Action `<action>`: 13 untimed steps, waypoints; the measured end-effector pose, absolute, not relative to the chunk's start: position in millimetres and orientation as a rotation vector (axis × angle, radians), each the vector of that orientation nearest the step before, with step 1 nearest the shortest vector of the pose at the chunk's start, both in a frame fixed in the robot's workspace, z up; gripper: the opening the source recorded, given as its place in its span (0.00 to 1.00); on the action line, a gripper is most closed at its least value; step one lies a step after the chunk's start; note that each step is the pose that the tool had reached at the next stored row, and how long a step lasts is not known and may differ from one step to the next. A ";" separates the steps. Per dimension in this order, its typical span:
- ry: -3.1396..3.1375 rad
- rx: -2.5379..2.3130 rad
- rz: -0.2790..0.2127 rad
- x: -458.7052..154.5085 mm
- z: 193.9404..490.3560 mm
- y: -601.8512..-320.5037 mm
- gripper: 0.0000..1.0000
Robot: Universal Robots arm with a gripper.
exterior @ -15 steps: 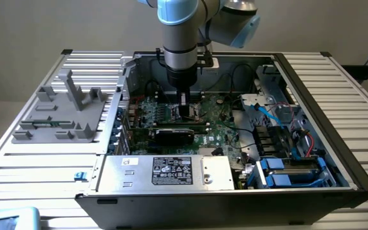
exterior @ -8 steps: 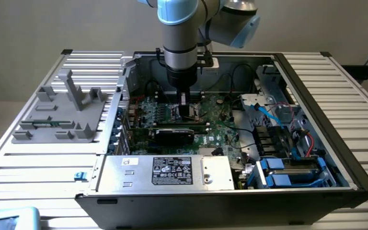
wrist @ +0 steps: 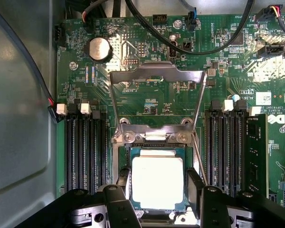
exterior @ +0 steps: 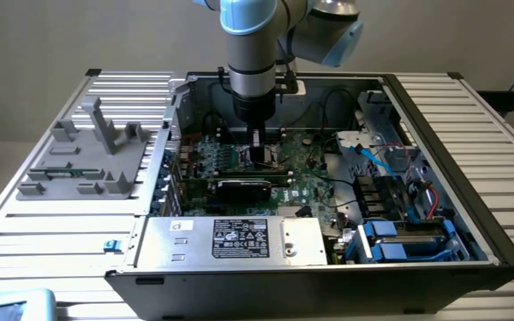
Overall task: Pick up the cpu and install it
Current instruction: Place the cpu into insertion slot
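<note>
Item: cpu [wrist: 157, 183], small flat metal-topped chip.
Location: lying in the motherboard socket [wrist: 154, 148], with the retaining frame [wrist: 156, 76] raised.
Handling: probably light, stiff, slick on top and fragile underneath; take it by opposite side edges.
Tool [wrist: 160, 179]: clamped across those two edges.

Recorded on the cpu [wrist: 157, 183] a smooth, bright silver metal top; on the socket frame [wrist: 156, 76] bare grey metal with a dull sheen; on the motherboard [wrist: 147, 102] a glossy green face. Noted ribbed, satin light metal for the table [exterior: 471, 127], matt grey plastic for the fixture [exterior: 88, 160], dull sheet metal with a paper label for the power supply [exterior: 230, 237].
</note>
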State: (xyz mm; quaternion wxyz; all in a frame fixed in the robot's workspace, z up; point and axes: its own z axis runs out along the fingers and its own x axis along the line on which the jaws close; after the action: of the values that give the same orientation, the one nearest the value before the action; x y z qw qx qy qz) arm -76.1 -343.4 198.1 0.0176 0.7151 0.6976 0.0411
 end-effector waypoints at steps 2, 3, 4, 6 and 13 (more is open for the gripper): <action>2.167 2.222 0.128 -76.1 197.9 -343.4 0.55; 2.167 2.222 0.129 -76.1 197.1 -343.4 0.55; 2.167 2.223 0.129 -76.1 196.9 -343.4 0.55; 2.167 2.223 0.129 -76.1 196.9 -343.1 0.55; 2.167 2.223 0.129 -76.1 196.8 -342.5 0.55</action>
State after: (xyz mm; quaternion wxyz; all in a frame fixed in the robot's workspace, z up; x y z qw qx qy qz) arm -76.1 -342.5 196.8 0.0173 0.7152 0.6975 0.0415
